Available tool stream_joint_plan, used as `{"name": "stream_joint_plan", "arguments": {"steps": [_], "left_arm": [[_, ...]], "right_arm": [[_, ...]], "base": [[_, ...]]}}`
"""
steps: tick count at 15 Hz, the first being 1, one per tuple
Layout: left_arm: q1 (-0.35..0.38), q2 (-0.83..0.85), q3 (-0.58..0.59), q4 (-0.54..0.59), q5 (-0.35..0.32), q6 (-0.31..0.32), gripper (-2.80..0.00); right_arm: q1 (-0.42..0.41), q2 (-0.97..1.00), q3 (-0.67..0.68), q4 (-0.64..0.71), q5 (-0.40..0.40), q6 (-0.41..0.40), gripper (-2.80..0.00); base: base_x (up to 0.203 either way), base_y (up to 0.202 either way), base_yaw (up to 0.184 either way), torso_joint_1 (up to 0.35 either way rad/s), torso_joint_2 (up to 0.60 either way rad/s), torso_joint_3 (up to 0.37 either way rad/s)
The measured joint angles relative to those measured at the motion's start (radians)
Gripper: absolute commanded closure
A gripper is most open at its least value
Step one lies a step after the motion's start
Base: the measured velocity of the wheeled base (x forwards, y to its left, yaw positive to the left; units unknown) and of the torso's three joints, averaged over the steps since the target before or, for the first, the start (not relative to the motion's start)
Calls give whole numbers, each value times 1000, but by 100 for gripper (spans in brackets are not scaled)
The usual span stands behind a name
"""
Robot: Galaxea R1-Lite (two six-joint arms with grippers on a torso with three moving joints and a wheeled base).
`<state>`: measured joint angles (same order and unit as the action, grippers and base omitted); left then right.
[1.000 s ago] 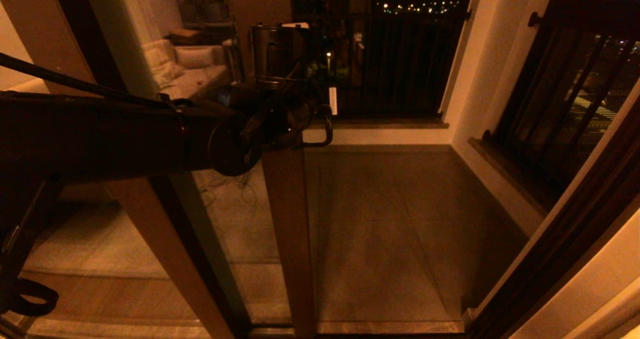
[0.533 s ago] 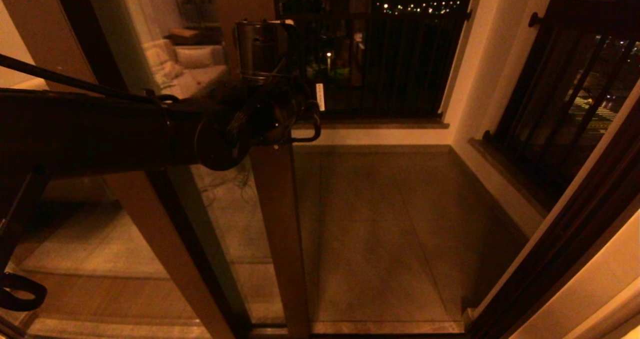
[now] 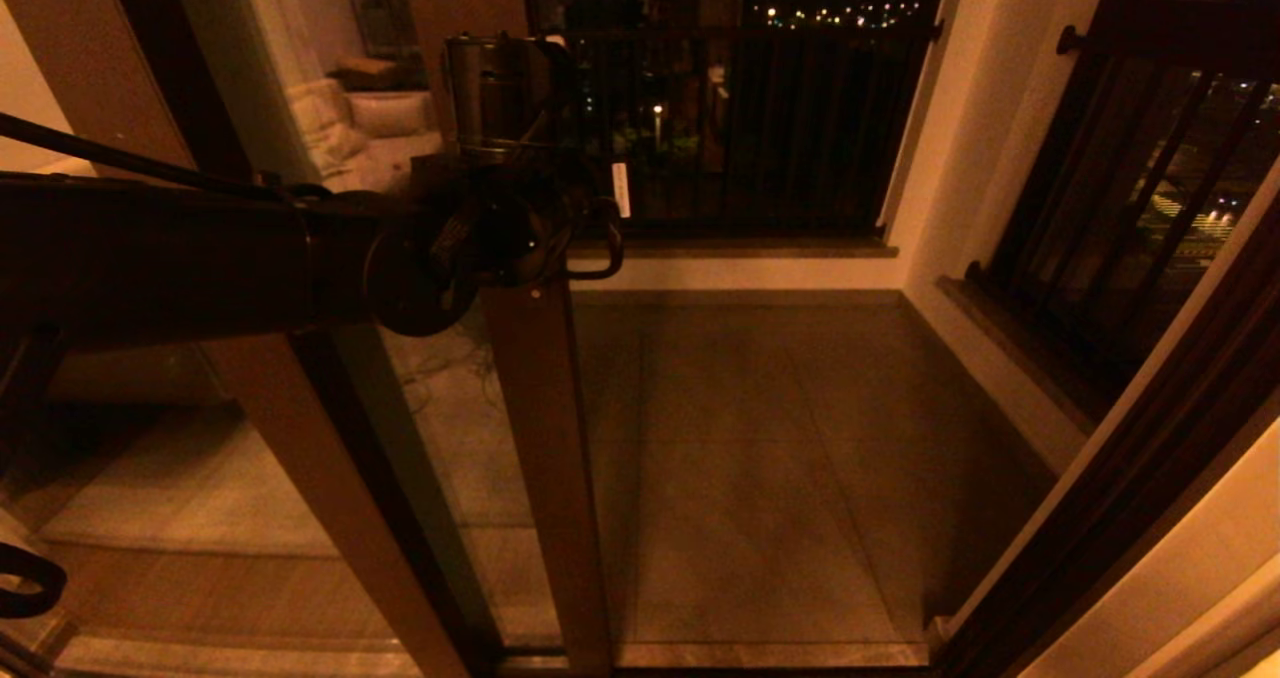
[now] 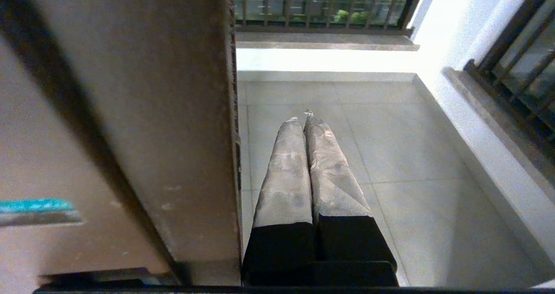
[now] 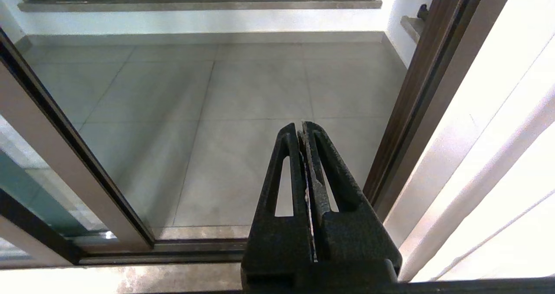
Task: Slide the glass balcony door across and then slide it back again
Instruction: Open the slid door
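With its fingers pressed together and nothing between them, my left gripper (image 4: 303,122) is lying just beside the free edge of the glass balcony door (image 3: 540,438), on the open side of the upright rail; whether the fingers are touching that edge, I cannot tell. In the head view the door's rail is running from the upper middle of the frame down to the bottom centre, with the reflective pane spreading to its left and the tiled balcony floor (image 3: 760,458) showing to its right. My left arm (image 3: 200,258) is reaching in from the left edge of the frame, across the glass.

I judge I am pushing the door sideways with the flank of the closed fingers. To do this well, I am aiming to keep the fingers flat against the rail's edge, press along the track rather than into the glass, and move evenly so the frame is not slipping off my fingers.

My right gripper (image 5: 305,127) is hanging parked, fingers together, over the doorway threshold.
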<state>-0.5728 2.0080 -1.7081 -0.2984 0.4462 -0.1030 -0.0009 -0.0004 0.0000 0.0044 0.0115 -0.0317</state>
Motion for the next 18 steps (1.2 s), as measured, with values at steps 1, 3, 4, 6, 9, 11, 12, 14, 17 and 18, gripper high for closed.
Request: {"name": "stream_joint_plan", "arguments": {"steps": [1,3,4,6,9,11,12,14,17,18], "left_arm": [[6,-4,6,-1,-3,0,0],[15,-15,28,-4,-9,0,0],[18,-20,41,-2,-9,0,0],[24,-28,55,0,-9,-2,0],[31,-38,71,-1,-4,-3,0],[32,-52,96,-1,-6,-3,0],[33,-57,104,-1,-5,-3,0],[34,-63,110,-1,-2,-4,0],[35,-68,112,1,0,-4,0],[37,-68,112,0,0,-4,0]], "right_arm": [[0,0,0,0,0,0,0],[0,0,0,-1,0,0,0],[0,0,0,0,0,0,0],[0,0,0,0,0,0,0],[0,0,0,-1,0,0,0],[0,0,0,-1,-1,0,0],[0,0,0,-1,0,1,0],[0,0,0,-1,0,0,0],[0,0,0,-1,1,0,0],[0,0,0,-1,0,0,0]], "base": [[0,0,0,0,0,0],[0,0,0,0,0,0],[0,0,0,0,0,0],[0,0,0,0,0,0],[0,0,0,0,0,0],[0,0,0,0,0,0],[0,0,0,0,0,0],[0,0,0,0,0,0],[0,0,0,0,0,0],[0,0,0,0,0,0]]}}
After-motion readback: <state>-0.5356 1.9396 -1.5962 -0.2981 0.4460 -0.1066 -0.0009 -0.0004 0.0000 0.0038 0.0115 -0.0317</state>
